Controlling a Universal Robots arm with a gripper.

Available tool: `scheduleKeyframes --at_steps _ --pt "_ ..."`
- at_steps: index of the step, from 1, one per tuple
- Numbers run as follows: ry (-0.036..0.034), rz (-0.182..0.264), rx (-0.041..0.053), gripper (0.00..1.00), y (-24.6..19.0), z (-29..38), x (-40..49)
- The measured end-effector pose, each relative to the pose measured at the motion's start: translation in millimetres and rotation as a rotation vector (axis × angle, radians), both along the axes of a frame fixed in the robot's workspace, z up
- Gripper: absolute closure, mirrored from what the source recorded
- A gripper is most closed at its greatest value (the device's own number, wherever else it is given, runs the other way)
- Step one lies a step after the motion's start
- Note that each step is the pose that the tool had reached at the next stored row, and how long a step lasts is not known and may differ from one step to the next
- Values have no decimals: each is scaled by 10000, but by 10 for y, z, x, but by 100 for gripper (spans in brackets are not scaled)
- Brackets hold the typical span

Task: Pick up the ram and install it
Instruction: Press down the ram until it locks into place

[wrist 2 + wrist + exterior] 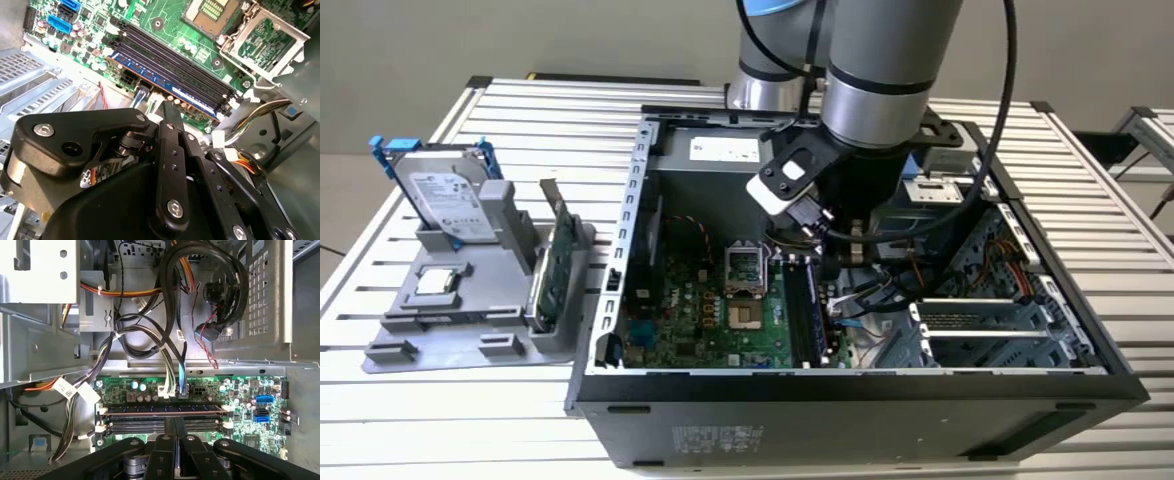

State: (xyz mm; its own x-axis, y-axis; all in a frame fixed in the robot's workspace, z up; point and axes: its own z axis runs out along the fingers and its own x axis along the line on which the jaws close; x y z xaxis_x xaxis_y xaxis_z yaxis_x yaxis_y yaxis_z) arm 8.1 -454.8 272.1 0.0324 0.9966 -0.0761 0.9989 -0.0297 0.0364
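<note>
1. The arm reaches down into the open computer case [854, 385]; the gripper [175, 432] hangs just above the memory slots on the motherboard [707, 310], its two fingers pressed narrow together with no gap showing between them.
2. The ram [165, 82] lies seated in the slot, a long bluish stick among the dark slots; in the first wrist view [162, 409] it sits just beyond the fingertips.
3. At the exterior view's left, a grey holder [467, 310] carries the hard drive [443, 195] and a green card [550, 275].

Computer case [854, 385] on table [520, 120] — parts holder [467, 330] at exterior view's left.
</note>
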Motion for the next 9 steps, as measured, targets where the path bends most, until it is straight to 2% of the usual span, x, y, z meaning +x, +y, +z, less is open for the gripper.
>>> scheduleKeyframes --at_steps 2,9 --pt "77 4 -5 100 0 12 0" --pt "158 17 -3 100 0 53 -1"
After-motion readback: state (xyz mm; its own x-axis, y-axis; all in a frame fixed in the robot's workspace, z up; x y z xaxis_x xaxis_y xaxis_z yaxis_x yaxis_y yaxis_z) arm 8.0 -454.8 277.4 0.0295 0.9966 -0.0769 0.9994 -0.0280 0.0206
